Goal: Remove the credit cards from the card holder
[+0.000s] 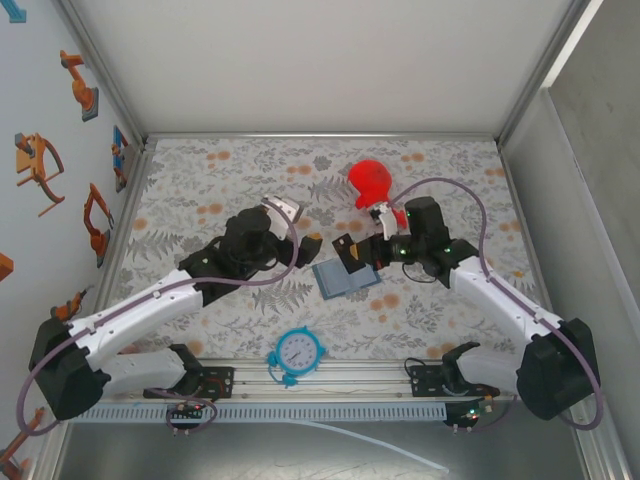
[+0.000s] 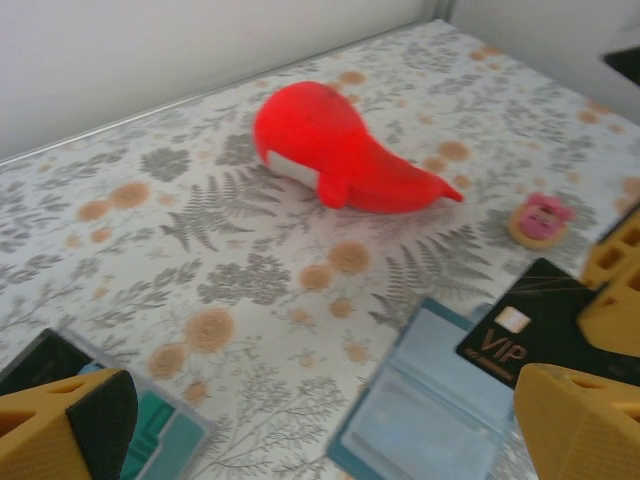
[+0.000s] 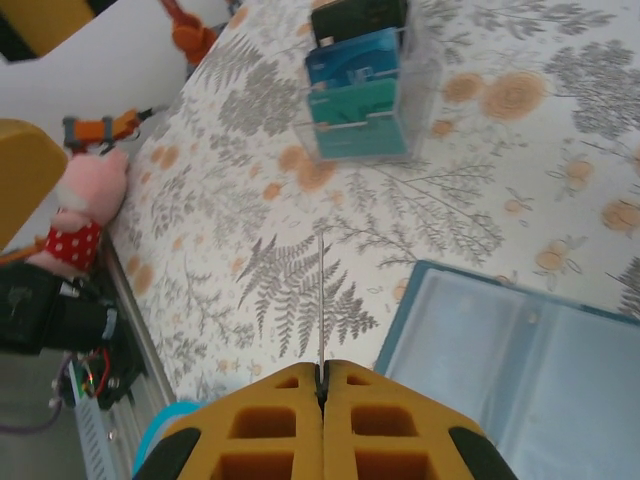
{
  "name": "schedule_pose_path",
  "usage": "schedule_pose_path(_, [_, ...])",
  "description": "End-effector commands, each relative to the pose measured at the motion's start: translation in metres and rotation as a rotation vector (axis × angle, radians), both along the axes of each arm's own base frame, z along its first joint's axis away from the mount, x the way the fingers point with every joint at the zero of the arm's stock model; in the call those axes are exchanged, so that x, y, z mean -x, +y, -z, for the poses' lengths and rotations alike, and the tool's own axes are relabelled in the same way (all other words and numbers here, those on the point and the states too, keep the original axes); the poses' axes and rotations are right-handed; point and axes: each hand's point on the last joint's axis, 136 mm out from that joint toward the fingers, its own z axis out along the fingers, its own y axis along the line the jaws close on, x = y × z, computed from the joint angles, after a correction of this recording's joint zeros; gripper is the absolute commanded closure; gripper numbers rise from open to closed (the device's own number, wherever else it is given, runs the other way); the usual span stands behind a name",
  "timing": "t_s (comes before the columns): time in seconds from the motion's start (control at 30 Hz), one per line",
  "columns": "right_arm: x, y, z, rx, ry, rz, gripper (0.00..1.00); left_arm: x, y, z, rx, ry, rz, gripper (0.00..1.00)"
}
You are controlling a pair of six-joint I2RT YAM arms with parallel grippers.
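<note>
The card holder [image 1: 345, 278] lies opened flat on the flowered table [image 1: 200, 190], directly beneath the right gripper [image 3: 322, 378] and a little to one side of its tips. From the left gripper [image 2: 330, 435] it sits just ahead, toward that tool's right-hand finger. Its long axis seems to run roughly in line with the left gripper's reach and across the right one's, with a slight tilt. The right arm is the nearer of the two.

The right gripper is clenched on a black card [image 2: 525, 325] marked VIP, pinched near the middle of one long edge. From its own wrist the card shows as a thin edge rising out of the closed jaws. Seen from the left wrist, the card's lower corner overlaps the holder's rim, and I cannot tell whether they touch. The left gripper is released, its fingers spread wide and holding nothing.

The holder's pale clear pockets look empty where they show, though part of it is hidden. Just beside the left gripper's left-hand finger, and ahead of the right gripper beyond the holder, a clear case [image 3: 362, 90] holds a stack of teal and dark cards. A red plush whale [image 2: 330, 150] lies well ahead of the left gripper, and a blue clock [image 1: 297, 350] sits back toward the arm bases
</note>
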Motion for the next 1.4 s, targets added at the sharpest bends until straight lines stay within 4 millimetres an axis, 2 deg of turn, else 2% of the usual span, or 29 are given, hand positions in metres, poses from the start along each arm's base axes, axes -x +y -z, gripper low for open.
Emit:
schedule_pose_path(0.0, [0.021,0.016,-0.024,-0.007,-0.089,-0.152,1.0,0.026,-0.006,0.009,-0.027,0.063,0.187,0.03])
schedule_pose_path(0.13, [0.037,0.029,-0.035,0.024,-0.143,-0.264,1.0,0.043,-0.008,0.01,-0.027,0.085,0.297,0.0])
schedule_pose_path(0.3, [0.053,0.039,-0.046,0.013,-0.163,-0.384,1.0,0.062,-0.013,0.016,-0.036,0.117,0.418,0.16])
schedule_pose_path(0.53, [0.068,0.049,-0.046,0.024,-0.165,-0.493,1.0,0.082,-0.025,0.018,-0.01,0.162,0.551,0.38])
schedule_pose_path(0.67, [0.068,0.052,-0.047,0.023,-0.168,-0.508,1.0,0.086,-0.027,0.022,-0.025,0.184,0.588,0.63])
schedule_pose_path(0.8, [0.069,0.053,-0.051,0.008,-0.178,-0.517,1.0,0.089,-0.03,0.026,-0.026,0.201,0.615,0.8])
schedule_pose_path(0.9, [0.068,0.053,-0.053,0.005,-0.19,-0.512,1.0,0.088,-0.031,0.027,-0.025,0.204,0.619,0.99])
schedule_pose_path(1.03, [0.06,0.05,-0.052,0.028,-0.217,-0.442,0.98,0.085,-0.029,0.022,-0.017,0.179,0.593,1.0])
schedule_pose_path(1.13, [0.05,0.046,-0.06,0.031,-0.252,-0.349,0.77,0.081,-0.023,0.016,-0.008,0.145,0.544,1.0])
schedule_pose_path(1.17, [0.047,0.044,-0.065,0.028,-0.268,-0.312,0.73,0.079,-0.02,0.013,-0.001,0.131,0.518,1.0])
schedule_pose_path(1.37, [0.017,0.025,-0.082,0.001,-0.355,-0.035,0.59,0.063,0.001,-0.016,0.138,0.045,0.311,1.0])
